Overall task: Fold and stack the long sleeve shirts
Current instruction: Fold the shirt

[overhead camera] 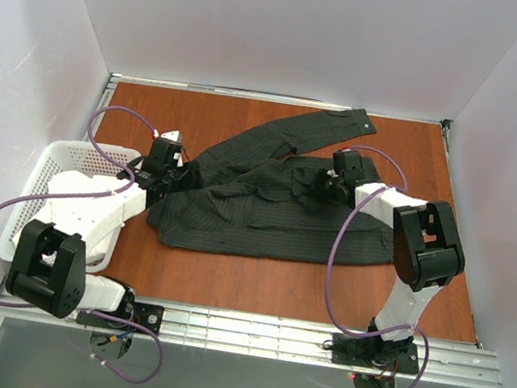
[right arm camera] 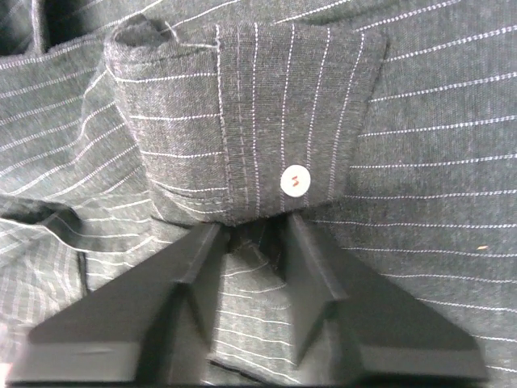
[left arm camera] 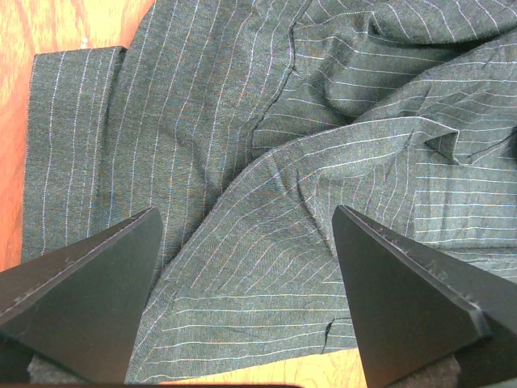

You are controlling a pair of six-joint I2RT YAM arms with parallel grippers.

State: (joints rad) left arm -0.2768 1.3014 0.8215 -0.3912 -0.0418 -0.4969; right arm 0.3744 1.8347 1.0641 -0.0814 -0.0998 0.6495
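One dark pinstriped long sleeve shirt lies crumpled across the middle of the wooden table, with one sleeve stretched toward the far right. My left gripper hovers open over the shirt's left edge; in the left wrist view its fingers stand wide apart above the striped cloth. My right gripper is down on the shirt's upper right part. In the right wrist view it is shut on a fold of cloth just under a buttoned cuff with a white button.
A white mesh basket stands at the left edge of the table beside the left arm. Bare brown wood shows in front of the shirt and at the far back. White walls close in the table on three sides.
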